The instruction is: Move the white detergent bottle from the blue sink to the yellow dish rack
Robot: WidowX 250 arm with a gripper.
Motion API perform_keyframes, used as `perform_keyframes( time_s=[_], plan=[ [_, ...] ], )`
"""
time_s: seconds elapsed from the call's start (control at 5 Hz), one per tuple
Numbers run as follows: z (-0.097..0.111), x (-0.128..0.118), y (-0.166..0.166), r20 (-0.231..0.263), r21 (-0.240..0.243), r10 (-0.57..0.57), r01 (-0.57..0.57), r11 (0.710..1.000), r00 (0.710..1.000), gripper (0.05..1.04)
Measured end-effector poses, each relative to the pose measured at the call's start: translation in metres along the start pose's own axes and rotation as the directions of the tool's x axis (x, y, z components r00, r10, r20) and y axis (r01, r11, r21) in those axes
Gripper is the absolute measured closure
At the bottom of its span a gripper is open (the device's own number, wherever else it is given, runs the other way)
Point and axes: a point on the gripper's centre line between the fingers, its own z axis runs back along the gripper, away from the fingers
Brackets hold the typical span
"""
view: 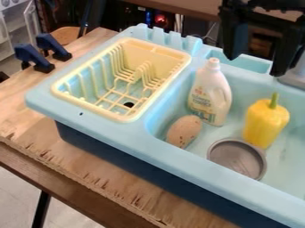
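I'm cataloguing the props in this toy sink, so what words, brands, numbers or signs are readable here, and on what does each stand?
No text can be quoted with certainty.
White bottle: a front label with print, too small to read.
Brown oval thing: dark marks, none that I can make out as letters.
Yellow pepper, gray round dish, pincer: no writing that I can see.

Gripper point(255, 66) cropped at top. Sink point(179, 156) cut off at right, same for gray item point(294, 78), can't ID. Bottle point(214, 84) label point(201, 100) too blurry.
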Motion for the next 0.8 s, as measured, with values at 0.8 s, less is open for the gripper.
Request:
perform_keyframes(
  time_s=[0.8],
  plan=[
    [0.003, 0.024, 0.043, 0.037, 0.057, 0.064, -0.066, 0.996, 0.997, 0.076]
  ],
)
